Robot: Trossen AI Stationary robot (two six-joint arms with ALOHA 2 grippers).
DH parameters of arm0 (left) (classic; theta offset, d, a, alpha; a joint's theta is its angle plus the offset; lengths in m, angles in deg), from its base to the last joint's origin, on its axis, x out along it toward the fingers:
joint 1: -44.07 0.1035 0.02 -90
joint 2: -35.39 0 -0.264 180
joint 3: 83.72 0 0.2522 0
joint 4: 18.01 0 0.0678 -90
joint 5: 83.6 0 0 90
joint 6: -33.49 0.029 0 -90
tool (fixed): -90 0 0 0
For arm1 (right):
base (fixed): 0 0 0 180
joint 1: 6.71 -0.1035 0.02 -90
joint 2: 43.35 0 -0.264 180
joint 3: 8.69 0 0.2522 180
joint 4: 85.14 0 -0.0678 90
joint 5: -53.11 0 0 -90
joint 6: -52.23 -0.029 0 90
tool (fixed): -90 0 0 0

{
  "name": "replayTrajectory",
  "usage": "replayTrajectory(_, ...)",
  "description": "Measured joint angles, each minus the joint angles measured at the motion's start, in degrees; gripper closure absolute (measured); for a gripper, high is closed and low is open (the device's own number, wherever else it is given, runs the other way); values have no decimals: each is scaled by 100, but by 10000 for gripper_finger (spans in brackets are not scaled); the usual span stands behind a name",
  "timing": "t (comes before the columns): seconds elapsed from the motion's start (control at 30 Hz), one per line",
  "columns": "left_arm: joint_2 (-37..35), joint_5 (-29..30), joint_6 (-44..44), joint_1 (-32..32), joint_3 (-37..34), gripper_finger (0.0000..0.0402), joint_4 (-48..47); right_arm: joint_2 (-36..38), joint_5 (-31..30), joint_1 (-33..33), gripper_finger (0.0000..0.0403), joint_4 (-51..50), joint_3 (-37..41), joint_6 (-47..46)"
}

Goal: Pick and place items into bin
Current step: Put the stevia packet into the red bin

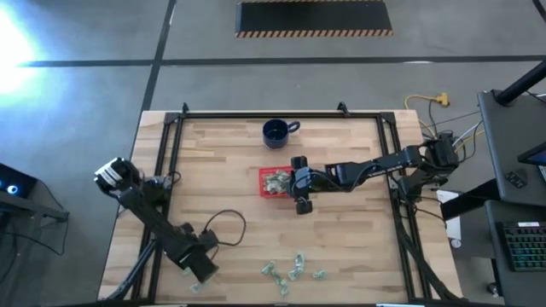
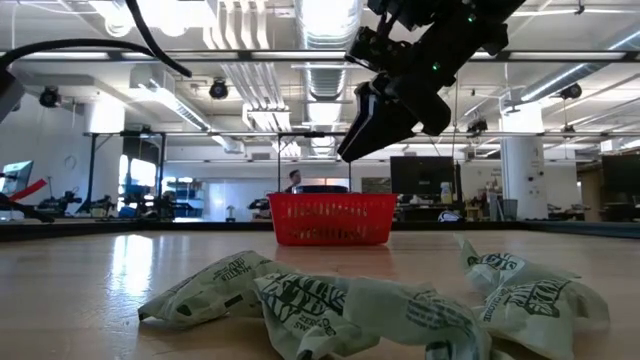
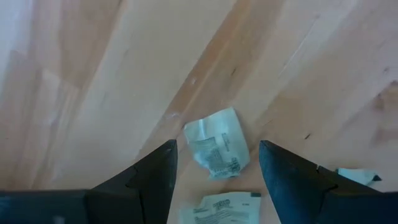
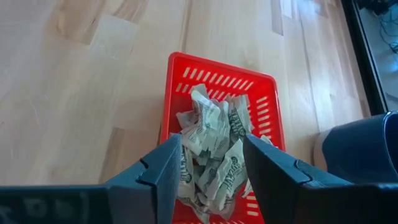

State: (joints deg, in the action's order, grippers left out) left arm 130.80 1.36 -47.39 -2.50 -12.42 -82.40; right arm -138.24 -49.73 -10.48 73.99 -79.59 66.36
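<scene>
At the near edge of the table the left gripper hangs low over the boards with its fingers partly open and nothing between them; in its wrist view a crumpled green-and-white wrapper lies on the wood straight ahead, centred in the gap between the two fingers, with a second wrapper just short of it. A loose cluster of wrappers lies just to that gripper's right along the same near edge, and the two arms are about equally near to these. Farther in, mid-table, the right gripper hovers above the red bin, fingers parted and empty, with a heap of wrappers lying in the bin below it. Beyond the bin stands the dark blue mug.
</scene>
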Motion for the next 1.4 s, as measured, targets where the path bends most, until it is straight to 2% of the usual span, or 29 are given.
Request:
replayTrajectory(0.53, 372, -400, 20, 10, 20, 201, 70, 0, 245, 2, 257, -2, 4, 2)
replayTrajectory(0.63, 347, -415, 22, 9, 16, 228, 106, 0, 249, 2, 261, -2, 4, 2)
replayTrajectory(1.0, 315, -435, 400, 20, 72, 379, 52, 0, 258, 2, 273, -2, 4, 4)
replayTrajectory(1.1, 313, -130, 783, 114, 130, 396, 50, 0, 258, 2, 276, -3, 4, 3)
replayTrajectory(1.23, 310, 577, 1545, 338, 230, 389, 56, 2, 258, 2, 275, -2, 4, 2)
replayTrajectory(1.4, 306, 1922, 2808, 772, 258, 387, 46, 12, 256, 2, 279, -4, 4, 0)
